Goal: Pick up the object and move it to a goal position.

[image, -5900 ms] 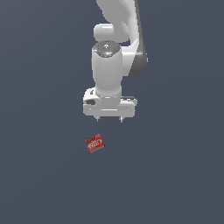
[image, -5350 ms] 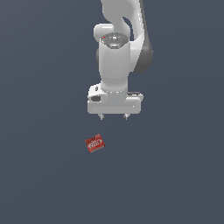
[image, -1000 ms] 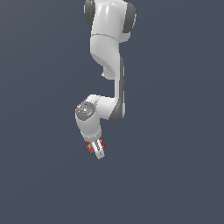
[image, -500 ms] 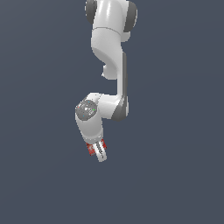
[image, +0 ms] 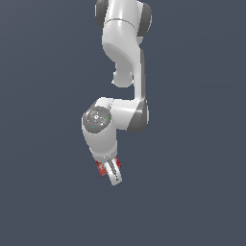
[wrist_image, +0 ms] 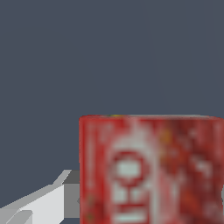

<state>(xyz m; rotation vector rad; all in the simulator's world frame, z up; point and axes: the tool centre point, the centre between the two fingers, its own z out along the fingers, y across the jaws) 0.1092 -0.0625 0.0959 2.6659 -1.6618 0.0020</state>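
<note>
Nothing surrounds the work but a plain slate-grey ground (image: 43, 192), which fills the exterior view from edge to edge. No other thing stands near the arm or in its way.

The white arm (image: 124, 57) enters at the top centre of the exterior view, drops down the middle of the frame, and folds at a grey elbow joint just right of centre. From there the forearm turns back toward the exterior view's left, ending in a rounded wrist with a grey circular cap. The hand points down and slightly toward the exterior view's right, so the gripper (image: 111, 174) sits just below the middle of the frame.

The red box (image: 101, 167) shows as a small patch of red beside the white fingers (image: 115, 176), mostly hidden by them. In the wrist view the red box (wrist_image: 151, 170) fills the lower right of the picture, its white label markings blurred and unreadable, and one pale finger (wrist_image: 41, 203) lies against its edge in the lower left corner. The claw is closed on the box, holding it.
</note>
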